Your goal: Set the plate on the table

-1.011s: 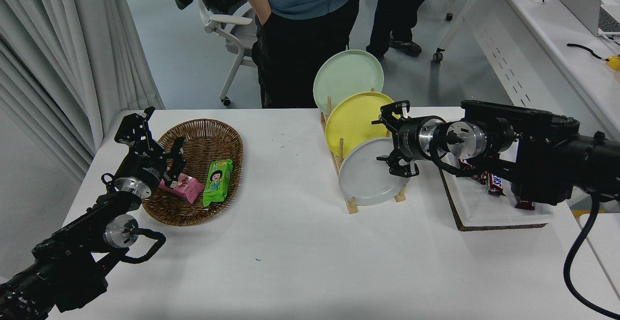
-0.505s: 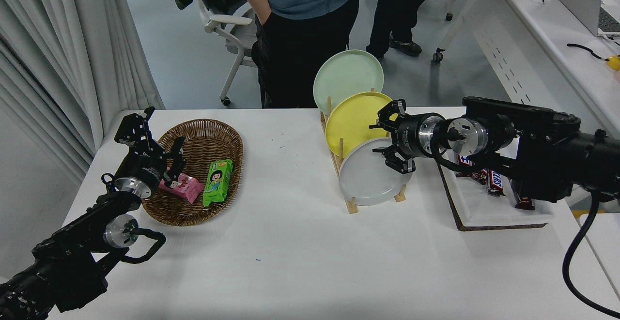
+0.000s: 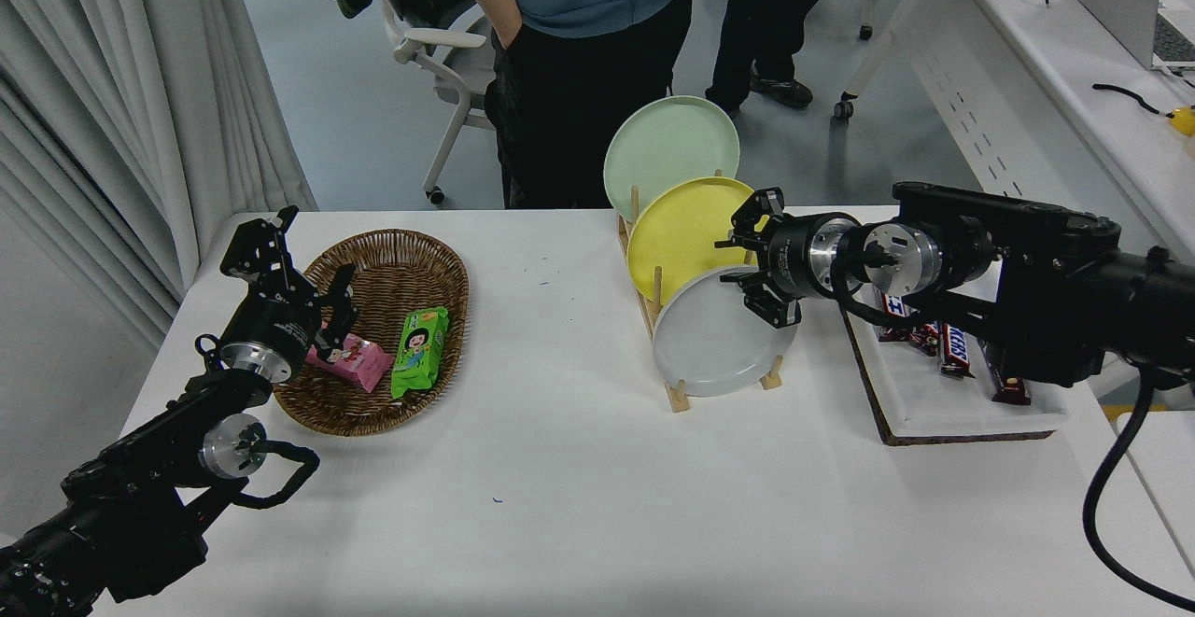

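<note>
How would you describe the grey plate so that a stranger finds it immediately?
On the white table, right of centre, a wooden rack holds three upright plates in a row. The grey plate is the nearest one, in front of the yellow plate and green plate.

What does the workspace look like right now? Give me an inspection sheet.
Surface: white rectangular table, bare in front.
Job's things: round pale grey plate on edge in the front slot of the wooden rack, ahead of the yellow plate and pale green plate.
Clutter: oval wicker basket holding snack packs; white tray of chocolate bars.
Grippers: right gripper closing at the grey plate's upper right rim; left gripper open, parked above the basket.
Cables: black cable looping off the right arm.
Surroundings: two people standing beyond the far edge.
</note>
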`<action>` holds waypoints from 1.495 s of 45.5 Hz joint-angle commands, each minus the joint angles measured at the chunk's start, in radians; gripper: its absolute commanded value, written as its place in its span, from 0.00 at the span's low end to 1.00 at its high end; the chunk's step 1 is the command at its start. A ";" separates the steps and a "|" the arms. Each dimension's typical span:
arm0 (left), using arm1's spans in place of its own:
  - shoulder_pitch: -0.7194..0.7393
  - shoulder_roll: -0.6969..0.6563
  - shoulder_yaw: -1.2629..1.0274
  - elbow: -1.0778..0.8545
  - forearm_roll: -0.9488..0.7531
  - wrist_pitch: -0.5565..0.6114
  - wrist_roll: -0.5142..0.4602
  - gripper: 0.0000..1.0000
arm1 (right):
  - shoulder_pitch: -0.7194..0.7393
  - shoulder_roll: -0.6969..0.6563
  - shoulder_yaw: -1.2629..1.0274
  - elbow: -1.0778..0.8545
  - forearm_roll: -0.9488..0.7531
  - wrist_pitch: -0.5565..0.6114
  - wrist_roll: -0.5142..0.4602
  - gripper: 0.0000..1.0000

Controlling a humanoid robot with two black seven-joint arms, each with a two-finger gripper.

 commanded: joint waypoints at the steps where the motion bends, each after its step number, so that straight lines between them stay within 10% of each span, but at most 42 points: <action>1: -0.001 -0.001 0.000 0.000 0.000 0.000 0.000 1.00 | -0.003 0.000 -0.001 -0.001 0.003 0.000 -0.002 0.35; 68: 0.001 -0.001 0.000 0.000 -0.001 0.000 0.000 1.00 | -0.012 -0.006 0.066 -0.013 0.000 -0.008 -0.077 0.08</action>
